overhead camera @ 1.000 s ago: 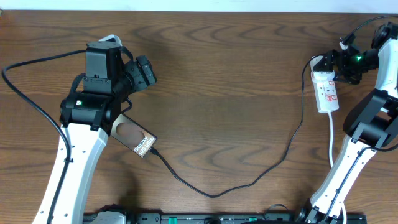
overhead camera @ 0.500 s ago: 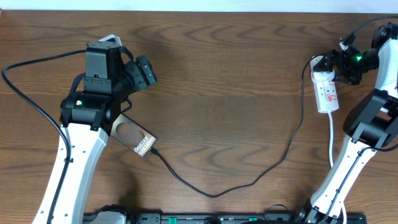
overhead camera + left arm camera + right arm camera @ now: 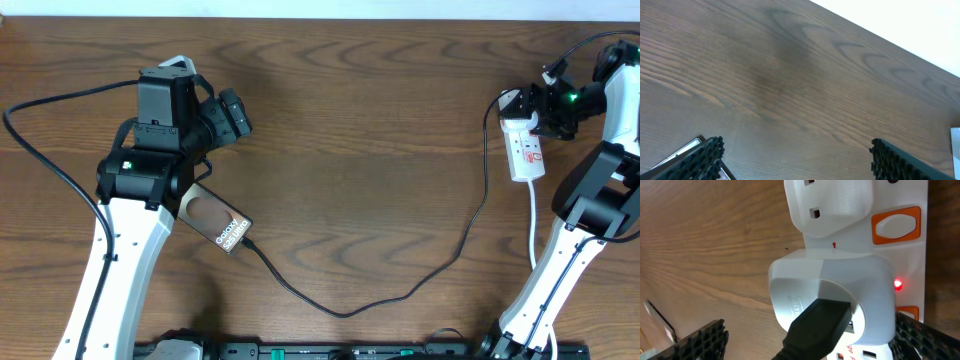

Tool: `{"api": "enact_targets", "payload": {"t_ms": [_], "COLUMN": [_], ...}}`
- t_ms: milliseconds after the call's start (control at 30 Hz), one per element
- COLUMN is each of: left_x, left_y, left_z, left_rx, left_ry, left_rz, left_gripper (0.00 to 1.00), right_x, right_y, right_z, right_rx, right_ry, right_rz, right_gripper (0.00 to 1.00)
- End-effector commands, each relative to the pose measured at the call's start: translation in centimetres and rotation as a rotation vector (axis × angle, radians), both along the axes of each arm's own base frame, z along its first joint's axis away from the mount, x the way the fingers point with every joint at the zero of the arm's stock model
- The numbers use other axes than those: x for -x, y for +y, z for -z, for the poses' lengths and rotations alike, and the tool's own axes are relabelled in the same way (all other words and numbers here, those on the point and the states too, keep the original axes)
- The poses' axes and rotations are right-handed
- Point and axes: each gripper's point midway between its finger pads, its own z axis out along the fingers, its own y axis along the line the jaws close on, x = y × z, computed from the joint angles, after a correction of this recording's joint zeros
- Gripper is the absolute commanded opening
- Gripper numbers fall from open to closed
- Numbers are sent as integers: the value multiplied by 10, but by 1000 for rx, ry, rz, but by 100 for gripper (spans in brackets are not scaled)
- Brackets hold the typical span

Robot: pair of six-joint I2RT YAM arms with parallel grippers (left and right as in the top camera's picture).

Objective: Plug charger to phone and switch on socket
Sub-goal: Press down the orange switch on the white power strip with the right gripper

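Right wrist view: the socket [image 3: 912, 260], likely light and slide-prone, is being straddled by the released right pincer [image 3: 815, 340]; pressing, not gripping, is being advised.

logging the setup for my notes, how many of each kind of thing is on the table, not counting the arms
phone: 1
charger cable: 1
power strip: 1
charger plug: 1
total: 4
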Motion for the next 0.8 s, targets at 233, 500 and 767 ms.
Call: {"api": "enact_targets", "payload": {"t_ms": [233,500,767], "left_x": [-1,0,0], "left_y": [2,2,2], "left_z": [-5,-4,-4], "left_rx": [-24,-24,-25], "left_ry": [-7,-4,-1], "left_rz": [3,3,3], "left_gripper": [92,92,92], "right_x": [5,8,21], "right_y": [2,-25,-31], "right_z": [17,-13,-35], "right_rx": [47,116,148], "right_ry": [102,112,143], "right_rz": [55,132,138], "right_gripper": [87,85,82]}}
